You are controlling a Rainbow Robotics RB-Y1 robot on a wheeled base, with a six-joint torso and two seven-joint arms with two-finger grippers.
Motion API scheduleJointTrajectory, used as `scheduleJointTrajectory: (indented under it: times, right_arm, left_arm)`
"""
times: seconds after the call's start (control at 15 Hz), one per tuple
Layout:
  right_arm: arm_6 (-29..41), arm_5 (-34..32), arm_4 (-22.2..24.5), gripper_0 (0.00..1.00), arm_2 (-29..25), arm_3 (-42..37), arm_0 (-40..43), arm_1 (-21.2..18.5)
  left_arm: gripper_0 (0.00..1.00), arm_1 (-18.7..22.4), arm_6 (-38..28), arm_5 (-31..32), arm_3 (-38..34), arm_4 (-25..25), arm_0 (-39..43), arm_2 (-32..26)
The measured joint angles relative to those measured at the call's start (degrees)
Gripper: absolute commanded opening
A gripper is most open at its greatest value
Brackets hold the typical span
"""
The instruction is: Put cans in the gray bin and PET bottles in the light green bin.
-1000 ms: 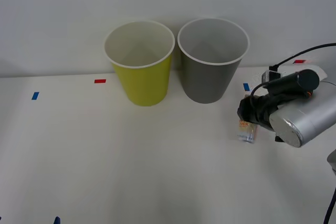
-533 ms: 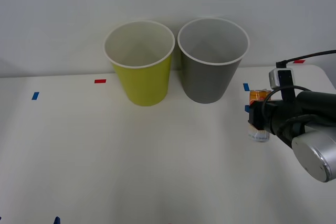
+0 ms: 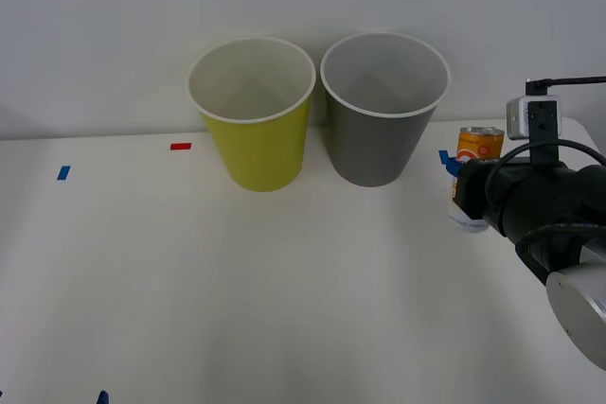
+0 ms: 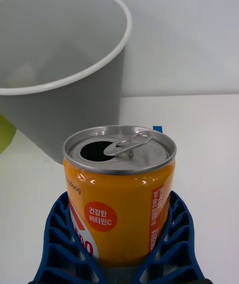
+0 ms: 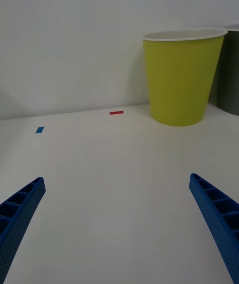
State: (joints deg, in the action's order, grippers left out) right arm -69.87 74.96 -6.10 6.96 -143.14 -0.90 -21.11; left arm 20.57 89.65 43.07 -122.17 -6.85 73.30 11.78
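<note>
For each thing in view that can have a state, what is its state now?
can: upright, tab opened, held off the table
right gripper: shut on the can, beside the gray bin
gray bin: upright, nothing visible inside
light green bin: upright, nothing visible inside
left gripper: open, raised over the table

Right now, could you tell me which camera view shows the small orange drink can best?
The right wrist view: the small orange drink can fills it, upright in the right hand. The front view shows it partly hidden.
</note>
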Motion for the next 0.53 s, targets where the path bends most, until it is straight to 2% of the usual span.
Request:
scheduleJointTrajectory:
  times: [0.53]
  right_arm:
    - [0.01,-7.62,1.47,0.0,0.16,-0.83,-2.86,-0.19]
  left_arm:
    - [1.0,0.0,0.0,0.0,0.0,0.0,0.0,0.0]
